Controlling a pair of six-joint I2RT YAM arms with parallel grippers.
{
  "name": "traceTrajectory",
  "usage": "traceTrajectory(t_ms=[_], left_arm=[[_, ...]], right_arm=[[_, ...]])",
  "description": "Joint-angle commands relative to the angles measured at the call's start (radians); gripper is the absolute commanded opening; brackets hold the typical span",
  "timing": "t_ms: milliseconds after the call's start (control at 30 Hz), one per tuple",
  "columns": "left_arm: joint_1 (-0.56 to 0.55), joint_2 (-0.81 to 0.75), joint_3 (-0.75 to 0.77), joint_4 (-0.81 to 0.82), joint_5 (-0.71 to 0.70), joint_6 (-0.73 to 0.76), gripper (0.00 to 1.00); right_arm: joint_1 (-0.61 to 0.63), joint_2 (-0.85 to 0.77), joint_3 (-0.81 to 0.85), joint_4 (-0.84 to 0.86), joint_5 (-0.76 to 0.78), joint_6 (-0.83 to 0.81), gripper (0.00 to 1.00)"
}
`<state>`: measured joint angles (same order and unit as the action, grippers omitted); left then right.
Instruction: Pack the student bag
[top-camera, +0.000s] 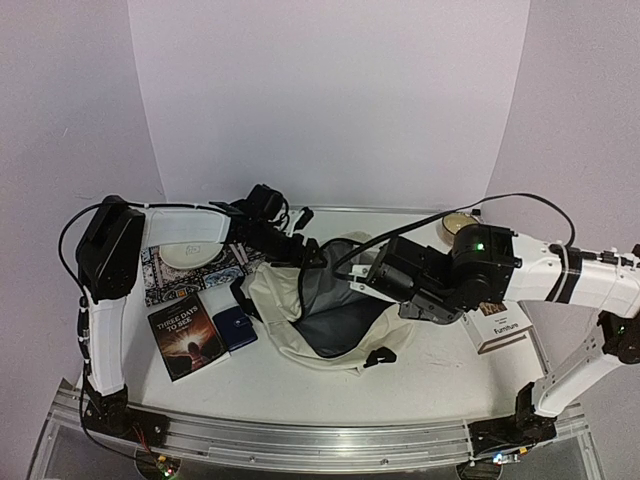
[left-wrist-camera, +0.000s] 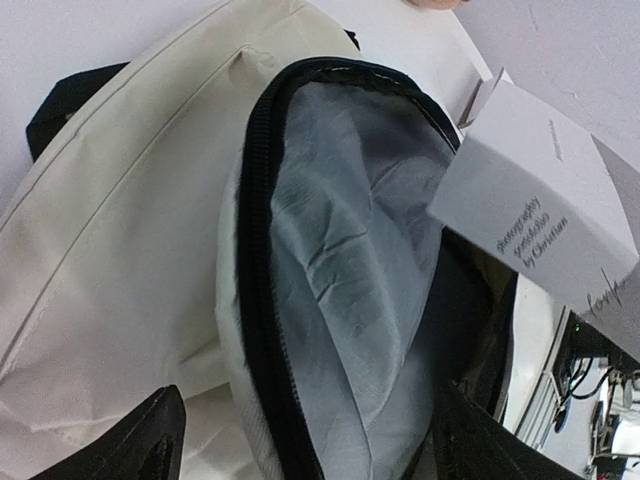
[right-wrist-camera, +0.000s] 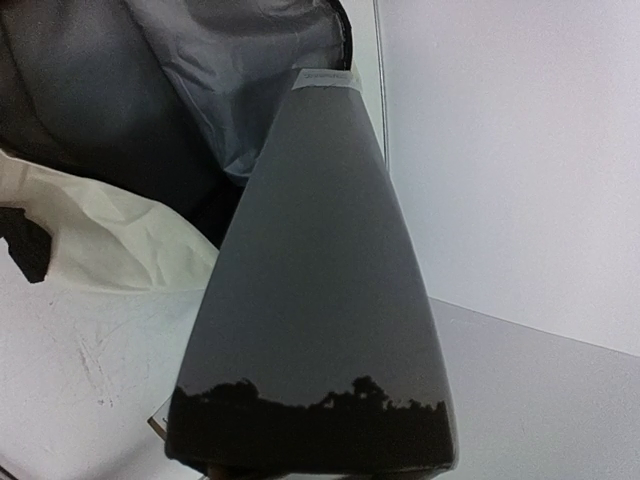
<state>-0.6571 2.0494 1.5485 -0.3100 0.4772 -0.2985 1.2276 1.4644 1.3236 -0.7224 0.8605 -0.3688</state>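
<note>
White table (top-camera: 440, 375), pale lilac walls (top-camera: 330, 90). Left gripper (top-camera: 302, 252) over student bag (top-camera: 290, 335), jaws apart astride zip rim; right gripper (top-camera: 370, 275) clamped on photography book (right-wrist-camera: 320, 280) at bag's mouth.

Lilac walls (top-camera: 330, 90) enclose a white table (top-camera: 440, 370) (aluminium rail (top-camera: 320, 440) nearside).

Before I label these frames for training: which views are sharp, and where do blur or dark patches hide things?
Top external: even light, soft detail, student bag clear. Left wrist: sharp, print on the book legible. Right wrist: that book fills the frame, dark and slightly blurred.
</note>
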Motion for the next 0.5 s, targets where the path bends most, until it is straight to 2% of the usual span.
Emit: traceTrajectory(t_ms=[0,67,100,167,233,300,467], left_arm=[[0.006,0.054,0.115,-0.021,0.062,0.040,0.73],[0.007,0.069,0.152,-0.041,0.032,0.058,0.55],[0.007,0.071,0.167,-0.048,0.016,0.072,0.42],[0.008,0.071,0.194,-0.059,-0.007,0.100,0.21],[0.008,0.066,0.225,-0.069,-0.017,0.131,0.07],[0.008,0.053,0.243,-0.075,-0.024,0.157,0.01],[0.008,0.000,0.269,-0.077,-0.038,0.186,0.00]], right_arm=[[0.067,-0.036,0.051,-0.080,0.028,0.025,0.23],[0.101,-0.038,0.058,-0.092,0.036,0.033,0.23],[0.115,-0.040,0.063,-0.099,0.039,0.037,0.23],[0.143,-0.044,0.073,-0.111,0.038,0.045,0.23],[0.167,-0.048,0.077,-0.113,0.029,0.048,0.23],[0.189,-0.048,0.079,-0.110,0.018,0.047,0.23],[0.237,-0.024,0.081,-0.099,0.023,0.039,0.23]])
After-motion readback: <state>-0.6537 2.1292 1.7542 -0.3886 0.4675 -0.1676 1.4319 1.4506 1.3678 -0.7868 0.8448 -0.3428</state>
